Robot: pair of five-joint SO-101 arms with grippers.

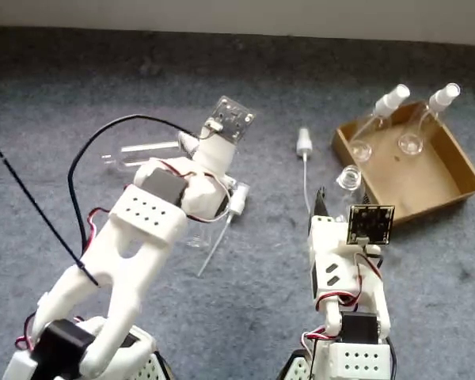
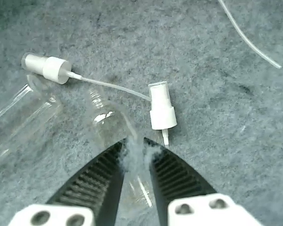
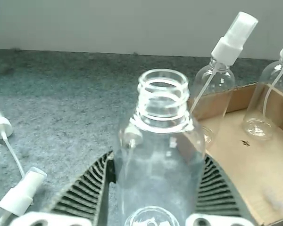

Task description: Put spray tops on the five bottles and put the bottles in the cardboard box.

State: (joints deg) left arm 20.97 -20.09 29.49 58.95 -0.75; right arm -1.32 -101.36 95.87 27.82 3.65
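Observation:
My right gripper (image 3: pixel 153 174) is shut on an upright clear bottle (image 3: pixel 160 141) with no top. In the high view this bottle (image 1: pixel 348 177) stands just beside the cardboard box (image 1: pixel 453 150). Two bottles with spray tops (image 1: pixel 380 119) (image 1: pixel 422 127) stand in the box. My left gripper (image 2: pixel 137 145) is shut above a clear bottle (image 2: pixel 106 120) that lies on the carpet. A loose spray top (image 2: pixel 161 110) lies right beside its fingertips. Another spray top (image 2: pixel 47 68) lies at the base of a second lying bottle (image 2: pixel 19 113).
A loose spray top (image 1: pixel 303 142) with a long tube lies on the grey carpet between the arms. Another top (image 1: pixel 237 198) lies by the left arm, its tube trailing toward the front. The box's near half has bare floor (image 3: pixel 245 160).

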